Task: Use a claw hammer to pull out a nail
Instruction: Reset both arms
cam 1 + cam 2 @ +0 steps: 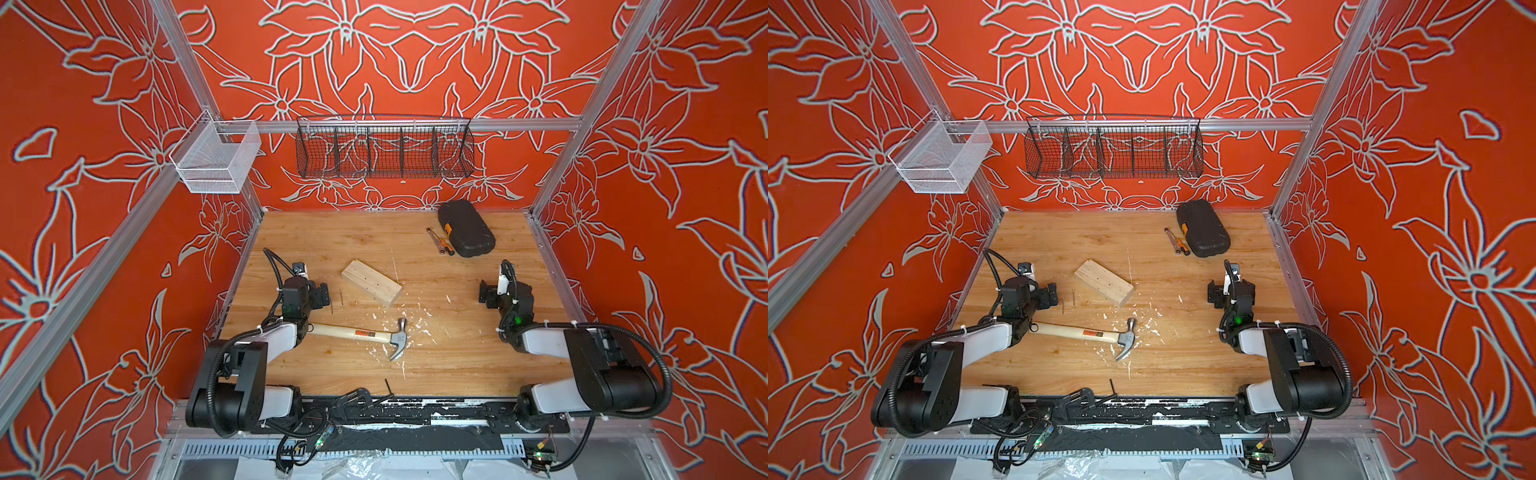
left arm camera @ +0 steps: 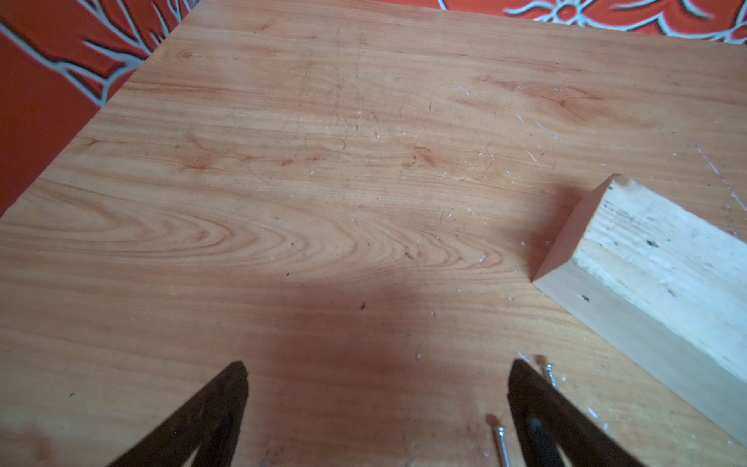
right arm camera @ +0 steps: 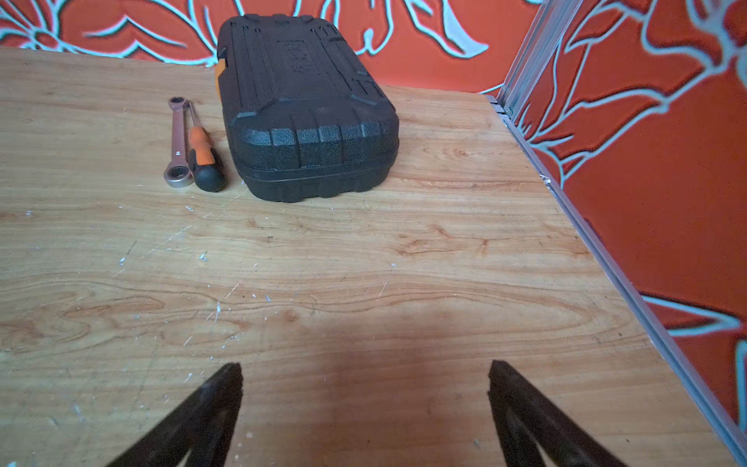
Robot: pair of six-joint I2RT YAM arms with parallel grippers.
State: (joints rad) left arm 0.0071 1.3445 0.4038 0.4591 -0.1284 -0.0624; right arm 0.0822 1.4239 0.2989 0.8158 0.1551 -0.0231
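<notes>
The claw hammer (image 1: pixel 347 331) (image 1: pixel 1073 331) lies flat on the table near the front, its grey head and claw pointing right and its handle end under my left arm. Behind it lies a pale wooden block (image 1: pixel 372 282) (image 2: pixel 655 275) with small dark holes in its top. Two loose nails (image 1: pixel 341 296) (image 2: pixel 501 440) lie on the table between the block and my left gripper (image 1: pixel 323 293) (image 2: pixel 378 368). That gripper is open and holds nothing. My right gripper (image 1: pixel 483 292) (image 3: pixel 366 368) is open and empty over bare table at the right, well away from the hammer.
At the back right lies a black tool case (image 1: pixel 465 228) (image 3: pixel 303 109), with a wrench (image 3: pixel 178 141) and an orange-handled screwdriver (image 3: pixel 202 153) beside it. White chips litter the table (image 1: pixel 457 361) around the hammer head. A black wire basket (image 1: pixel 384 147) and a white mesh bin (image 1: pixel 216 158) hang on the frame.
</notes>
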